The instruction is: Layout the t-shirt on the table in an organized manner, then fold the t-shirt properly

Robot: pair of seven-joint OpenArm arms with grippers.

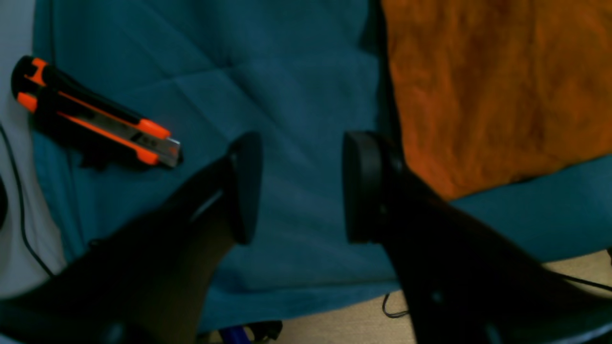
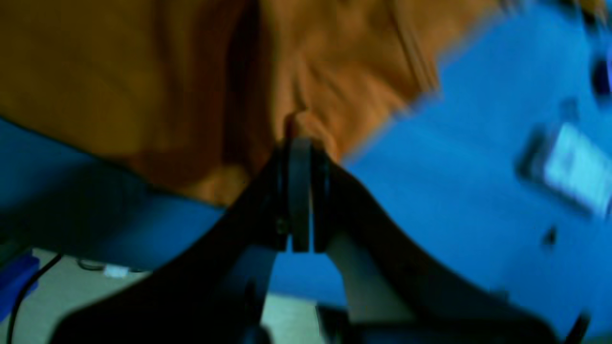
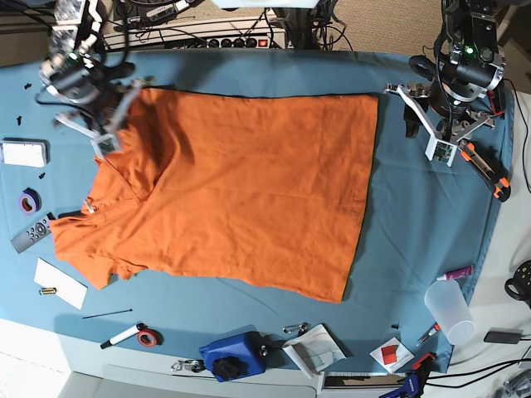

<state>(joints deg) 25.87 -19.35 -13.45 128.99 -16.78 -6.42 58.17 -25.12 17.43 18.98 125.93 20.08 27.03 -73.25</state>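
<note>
The orange t-shirt lies spread over the middle of the teal table, with its left part creased and folded over. At the shirt's far-left corner my right gripper is shut on a pinch of the orange fabric; the wrist view shows the cloth bunched at the tips of the right gripper. My left gripper is open over bare teal cloth, nothing between its pads. The shirt's edge lies just beside it. In the base view the left gripper hangs right of the shirt.
An orange-and-black utility knife lies near the table's right edge. A plastic cup stands front right. A tape roll, a remote and white paper lie along the left side, and a blue object sits at the front.
</note>
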